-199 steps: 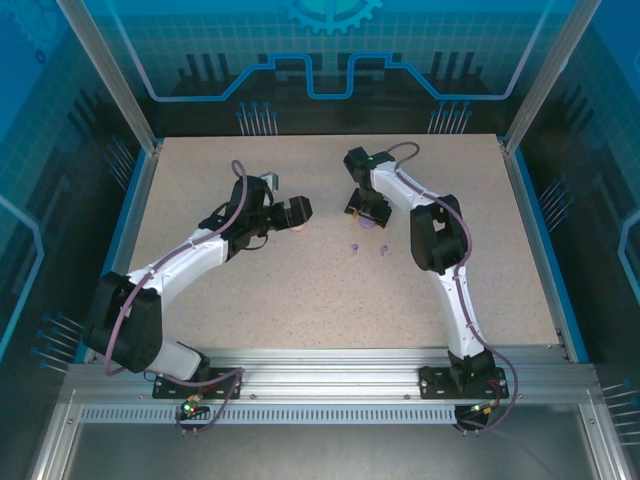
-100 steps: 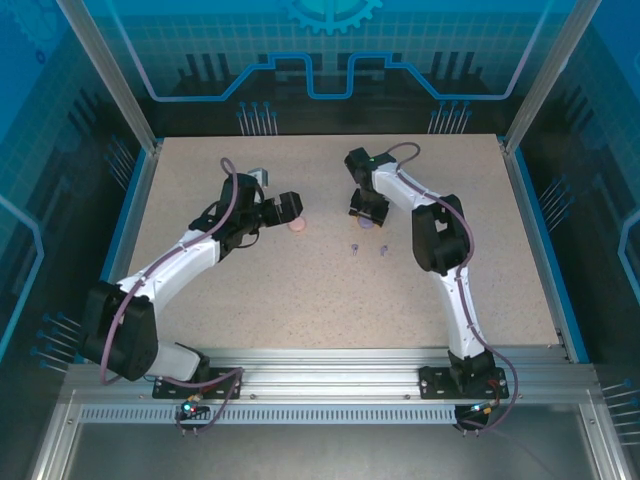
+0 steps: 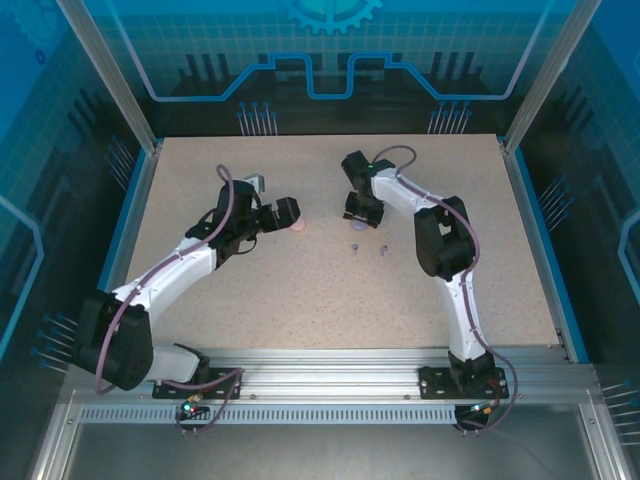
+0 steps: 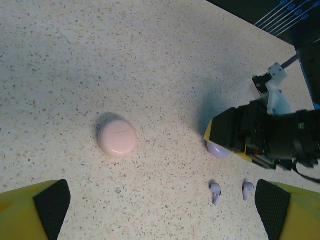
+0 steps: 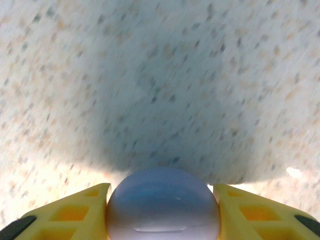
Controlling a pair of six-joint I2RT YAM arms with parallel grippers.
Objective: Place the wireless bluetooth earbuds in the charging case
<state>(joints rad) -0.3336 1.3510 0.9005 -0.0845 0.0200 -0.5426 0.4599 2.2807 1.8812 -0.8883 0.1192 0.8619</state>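
Retreating from the pink case (image 4: 117, 138), left pincer (image 3: 286, 212) gapes empty; right pincer (image 3: 362, 213) has closed on purple case (image 5: 163, 212) to steady it.

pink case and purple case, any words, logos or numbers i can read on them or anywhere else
None readable.
The pink charging case bears only a faint short line on its lid, no letters.
The purple charging case shows a faint line too, blurred.
The back panel's gear graphic carries no text.
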